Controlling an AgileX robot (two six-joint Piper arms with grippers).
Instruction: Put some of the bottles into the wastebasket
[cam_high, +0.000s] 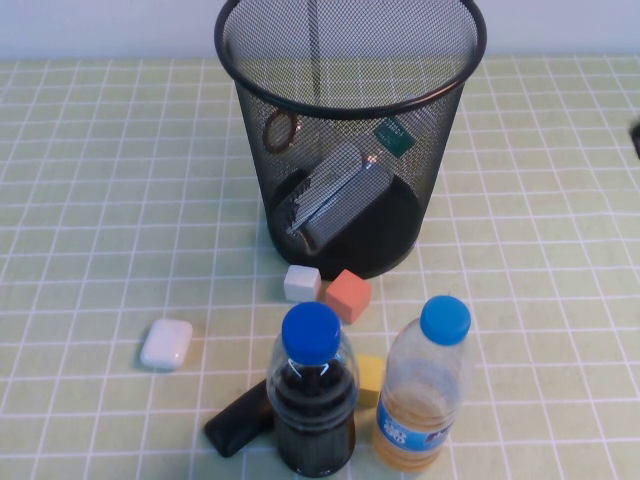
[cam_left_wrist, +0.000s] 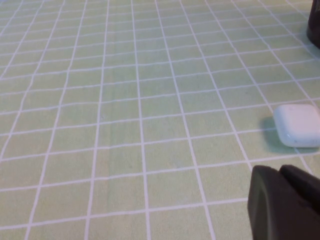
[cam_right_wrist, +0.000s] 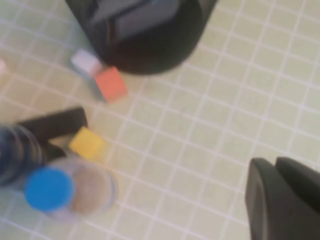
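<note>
The black wire-mesh wastebasket (cam_high: 350, 130) stands at the far middle of the table. Through its mesh I see a clear bottle (cam_high: 330, 195) lying slanted inside, with a green label (cam_high: 393, 137) towards the right wall. A brown neck ring (cam_high: 280, 131) of a second bottle shows against the left wall. The basket's base also shows in the right wrist view (cam_right_wrist: 150, 35). My left gripper (cam_left_wrist: 279, 171) is shut and empty, low over the tablecloth near a white case. My right gripper (cam_right_wrist: 275, 162) is shut and empty, above the table to the right of the basket. Only a bit of my right arm shows in the high view, at the right edge.
A dark-liquid bottle with a blue cap (cam_high: 312, 400) and a yellowish-liquid bottle with a light-blue cap (cam_high: 425, 395) stand at the front. A white cube (cam_high: 301, 283), an orange cube (cam_high: 348, 295), a yellow cube (cam_high: 368, 378), a black block (cam_high: 240, 420) and a white case (cam_high: 166, 343) lie around them.
</note>
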